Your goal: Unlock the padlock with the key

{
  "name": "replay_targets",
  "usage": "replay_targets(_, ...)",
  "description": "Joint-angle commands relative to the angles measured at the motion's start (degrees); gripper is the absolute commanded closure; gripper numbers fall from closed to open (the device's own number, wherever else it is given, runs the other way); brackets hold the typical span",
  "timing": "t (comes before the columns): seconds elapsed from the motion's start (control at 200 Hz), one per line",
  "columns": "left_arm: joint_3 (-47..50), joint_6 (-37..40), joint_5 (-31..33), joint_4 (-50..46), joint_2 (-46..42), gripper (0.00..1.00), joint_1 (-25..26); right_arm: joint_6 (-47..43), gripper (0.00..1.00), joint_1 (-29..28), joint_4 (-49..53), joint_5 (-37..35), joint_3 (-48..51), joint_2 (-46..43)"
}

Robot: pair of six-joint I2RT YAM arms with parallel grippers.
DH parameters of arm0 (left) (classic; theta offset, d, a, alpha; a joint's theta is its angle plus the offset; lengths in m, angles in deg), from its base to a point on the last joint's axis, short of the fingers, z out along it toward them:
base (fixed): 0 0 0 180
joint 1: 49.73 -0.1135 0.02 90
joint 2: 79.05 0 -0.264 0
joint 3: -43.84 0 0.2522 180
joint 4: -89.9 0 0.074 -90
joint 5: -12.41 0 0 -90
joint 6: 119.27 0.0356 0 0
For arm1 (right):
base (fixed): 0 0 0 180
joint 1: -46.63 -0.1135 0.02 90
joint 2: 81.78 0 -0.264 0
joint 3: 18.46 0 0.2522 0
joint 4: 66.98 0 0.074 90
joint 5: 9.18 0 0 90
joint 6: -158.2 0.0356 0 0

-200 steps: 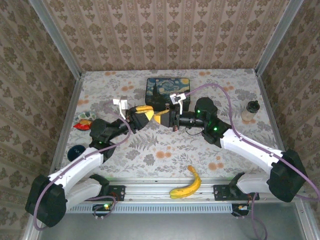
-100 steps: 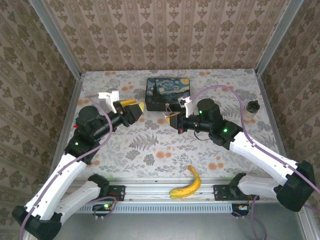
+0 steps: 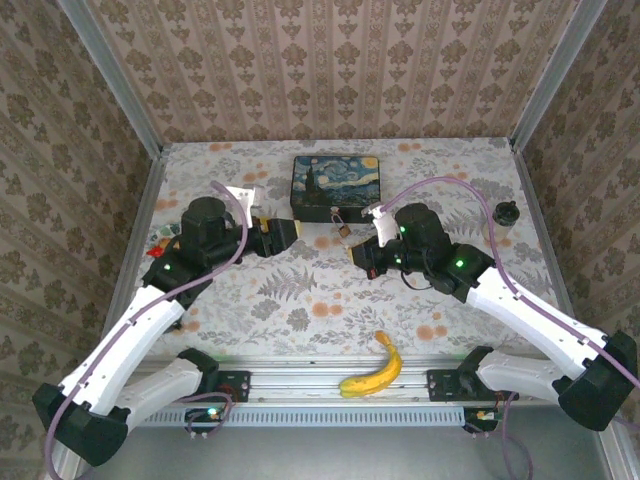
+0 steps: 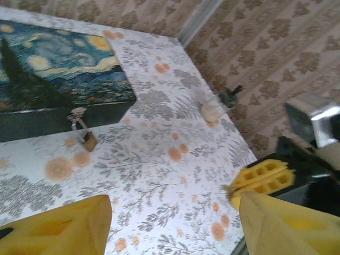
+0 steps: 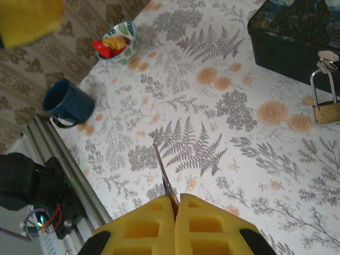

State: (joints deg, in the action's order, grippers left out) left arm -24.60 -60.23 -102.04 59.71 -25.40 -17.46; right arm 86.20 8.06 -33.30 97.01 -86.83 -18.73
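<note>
Damask wallpaper closes in a tabletop printed with ferns and orange flowers (image 3: 300, 300); take the rectangular starry-night painted tin (image 3: 336, 184) at the back as your landmark. The tiny brass-gold padlock (image 3: 343, 229) hangs just in front of the tin's front wall. Its long axis runs downward, with the silvery shackle at the top and the brass body below. The shackle is hooked on the tin's clasp. Your right gripper (image 3: 358, 256), a little further out from the tin than the padlock, has its yellow pads pressed together on a thin metal key (image 5: 163, 178). The blade points aside from the padlock, so I judge it must swing round before it can meet the body's free end. The left gripper (image 3: 290, 233), off the tin's front-left corner, is spread wide around nothing. The padlock sits between them, the right arm slightly nearer. Well left of the tin, a patterned bowl (image 5: 118, 38) holds red and yellow bits beside a dark blue mug (image 5: 68, 102) whose inside is hidden. Right of the tin stands a small dark-lidded jar (image 3: 507, 213).
</note>
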Motion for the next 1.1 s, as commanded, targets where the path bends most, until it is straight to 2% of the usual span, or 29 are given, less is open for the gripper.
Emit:
replay_targets(0.0, -2.58, 4.27, -6.64, 0.97, 1.39, 0.35, 0.25, -2.83, 1.00, -0.46, 3.67, -0.94, -2.16, -1.30)
replay_targets(0.11, -3.11, 6.06, -10.66, 1.58, 3.17, 0.35, 0.25, -3.79, 1.00, -0.45, 3.81, 0.43, -2.32, -1.26)
replay_targets(0.22, -2.63, 6.41, -12.03, 3.30, 4.09, 0.37, 0.25, -4.79, 1.00, -0.44, 4.07, 1.47, -2.31, -1.26)
replay_targets(0.425, -2.19, 8.84, -22.32, 6.06, 5.32, 0.42, 0.17, -5.78, 1.00, -0.43, 3.55, 4.67, -2.25, -1.26)
replay_targets(0.575, -2.21, 11.62, -27.64, 6.24, 5.69, 0.44, 0.16, -6.72, 1.00, -0.40, 3.54, 6.88, -2.50, -1.09)
replay_targets(1.095, -2.45, 15.97, -31.79, 1.80, 11.05, 0.49, 0.60, -7.80, 1.00, -0.41, 2.11, 14.03, -2.93, -1.26)
